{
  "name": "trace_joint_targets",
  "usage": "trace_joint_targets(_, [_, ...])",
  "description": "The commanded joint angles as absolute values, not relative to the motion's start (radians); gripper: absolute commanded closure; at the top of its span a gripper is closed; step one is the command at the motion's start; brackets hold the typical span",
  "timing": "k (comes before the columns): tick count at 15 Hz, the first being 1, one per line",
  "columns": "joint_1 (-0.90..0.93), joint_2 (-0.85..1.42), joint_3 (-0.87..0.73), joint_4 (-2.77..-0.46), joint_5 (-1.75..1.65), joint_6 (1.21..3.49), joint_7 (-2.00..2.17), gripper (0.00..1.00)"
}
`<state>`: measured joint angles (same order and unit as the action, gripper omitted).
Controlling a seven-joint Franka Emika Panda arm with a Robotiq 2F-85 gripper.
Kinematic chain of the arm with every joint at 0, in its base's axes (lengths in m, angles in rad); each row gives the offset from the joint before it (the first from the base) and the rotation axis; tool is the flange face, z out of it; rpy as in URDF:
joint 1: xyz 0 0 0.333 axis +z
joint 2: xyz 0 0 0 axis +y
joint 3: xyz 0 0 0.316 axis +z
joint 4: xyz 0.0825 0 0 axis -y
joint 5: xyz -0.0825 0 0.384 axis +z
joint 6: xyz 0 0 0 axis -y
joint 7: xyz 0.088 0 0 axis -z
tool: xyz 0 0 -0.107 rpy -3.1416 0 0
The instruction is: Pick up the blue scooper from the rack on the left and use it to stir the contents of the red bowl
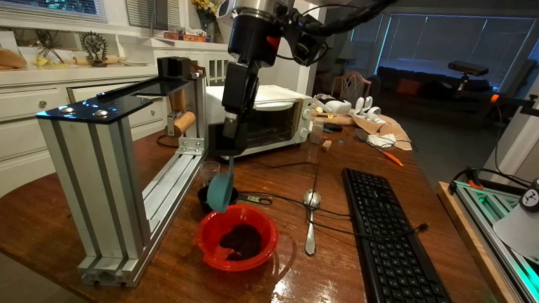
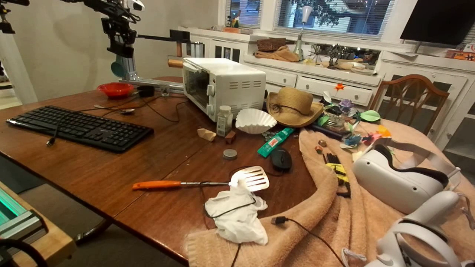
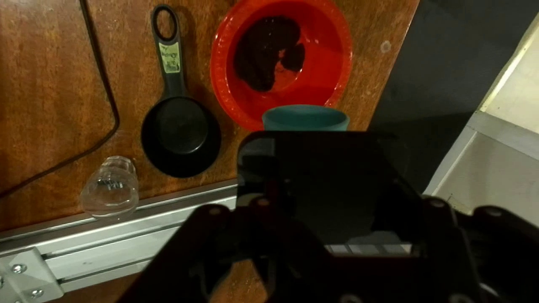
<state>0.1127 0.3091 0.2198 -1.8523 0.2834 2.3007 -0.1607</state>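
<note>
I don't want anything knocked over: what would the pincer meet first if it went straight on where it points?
Probably the red bowl, at its rim, lower than the blue scooper that the pincer holds; depth is unclear, so the wooden table beside it is possible.

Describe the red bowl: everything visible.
The red bowl is round and shallow, with a flared rim that looks textured in the wrist view; glossy highlights suggest plastic. It stands upright on the wooden table, beside but apart from the black measuring cup. Its contents, a dark brown, uneven clump, touch it, covering much of the bottom and leaving some red bare. The blue scooper hangs higher than the rim, with a gap between them in an exterior view. The bowl's underside is hidden.
</note>
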Motion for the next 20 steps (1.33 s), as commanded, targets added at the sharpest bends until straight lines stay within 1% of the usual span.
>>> trace_joint_targets(1, [0.091, 0.292, 0.234, -1.910, 0.352, 2.310, -0.243, 0.65])
trace_joint_targets(9, [0.057, 0.300, 0.250, -2.016, 0.453, 2.411, -0.453, 0.65])
trace_joint_targets(20, [0.047, 0.301, 0.277, -2.090, 0.434, 2.535, -0.592, 0.65])
